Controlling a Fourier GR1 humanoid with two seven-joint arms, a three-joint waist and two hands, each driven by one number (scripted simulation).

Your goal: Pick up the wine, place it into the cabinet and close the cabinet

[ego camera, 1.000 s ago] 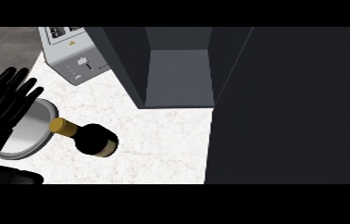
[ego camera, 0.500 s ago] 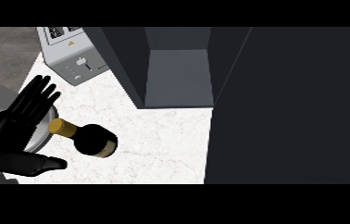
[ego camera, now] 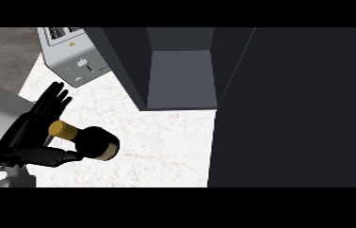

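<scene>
The wine bottle stands on the white counter at the lower left, seen from above: a dark body with a gold-capped neck. My left hand is right beside it on its left, fingers straight and pointing up, thumb reaching under the bottle's near side. The fingers are not curled round the bottle. The cabinet stands open at the centre, its grey inside bare. My right hand does not show.
A silver toaster sits at the back left, beside the cabinet's dark side wall. The large dark cabinet door fills the right side. White counter lies between the bottle and the door.
My left hand has come in from the left edge and now sits against the bottle, thumb under it. The grey plate seen earlier no longer shows.
</scene>
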